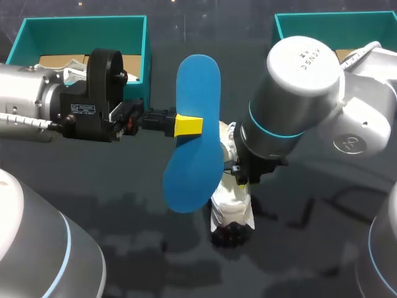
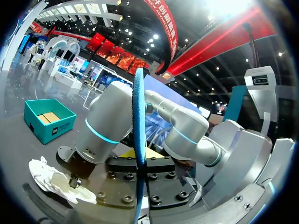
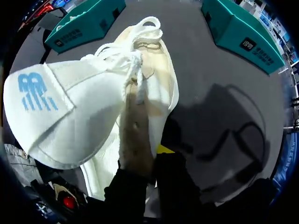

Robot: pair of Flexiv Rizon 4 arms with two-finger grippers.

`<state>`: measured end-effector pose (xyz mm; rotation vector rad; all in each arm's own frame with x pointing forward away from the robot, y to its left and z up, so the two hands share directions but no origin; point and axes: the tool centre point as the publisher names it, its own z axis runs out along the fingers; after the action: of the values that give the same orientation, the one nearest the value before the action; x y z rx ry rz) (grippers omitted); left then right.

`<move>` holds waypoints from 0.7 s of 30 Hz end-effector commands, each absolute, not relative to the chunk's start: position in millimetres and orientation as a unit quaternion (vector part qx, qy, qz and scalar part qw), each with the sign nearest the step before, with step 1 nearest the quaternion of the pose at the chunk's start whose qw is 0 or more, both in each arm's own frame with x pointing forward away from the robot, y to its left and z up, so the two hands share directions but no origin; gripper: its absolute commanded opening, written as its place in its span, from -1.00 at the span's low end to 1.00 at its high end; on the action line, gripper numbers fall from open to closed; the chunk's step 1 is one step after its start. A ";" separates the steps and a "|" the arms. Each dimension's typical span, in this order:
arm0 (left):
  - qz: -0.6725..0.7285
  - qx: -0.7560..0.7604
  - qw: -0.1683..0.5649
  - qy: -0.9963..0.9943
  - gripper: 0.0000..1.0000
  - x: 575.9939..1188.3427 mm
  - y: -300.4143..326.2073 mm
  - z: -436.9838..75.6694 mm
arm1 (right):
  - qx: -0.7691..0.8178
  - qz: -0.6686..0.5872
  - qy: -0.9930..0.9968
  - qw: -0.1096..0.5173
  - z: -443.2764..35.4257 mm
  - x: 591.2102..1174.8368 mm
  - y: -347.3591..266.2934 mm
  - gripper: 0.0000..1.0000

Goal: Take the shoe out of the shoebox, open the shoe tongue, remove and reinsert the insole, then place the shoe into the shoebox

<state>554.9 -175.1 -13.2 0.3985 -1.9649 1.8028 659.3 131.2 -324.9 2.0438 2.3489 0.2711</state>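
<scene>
Head view shows the left gripper [image 1: 188, 125] pinched tight on the blue insole [image 1: 193, 177], just above the white sneaker [image 1: 232, 208]. The right gripper [image 3: 148, 151] clamps the sneaker's side wall, with the tongue [image 3: 42, 116] flopped open. The insole looks light and bendy, so I'd hold it mid-length like that.

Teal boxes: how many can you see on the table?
2. One open teal cardboard shoebox sits far left, behind my left arm; the other shoebox sits far right, behind my right arm.
</scene>
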 end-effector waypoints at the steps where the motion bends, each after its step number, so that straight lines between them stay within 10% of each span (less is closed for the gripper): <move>1: 0.653 0.144 0.221 -0.710 -1.00 554.5 -175.9 -14.4 | 0.657 0.077 0.750 0.017 -317.5 663.1 139.5 -1.00; 21: 0.653 0.144 0.221 -0.710 -1.00 554.5 -175.9 -14.4 | 0.657 0.096 0.748 -0.009 -341.4 671.2 139.4 -1.00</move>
<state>554.9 -175.1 -13.2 0.3985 -1.9648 1.8028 672.2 140.6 -333.8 2.0726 2.3573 0.2793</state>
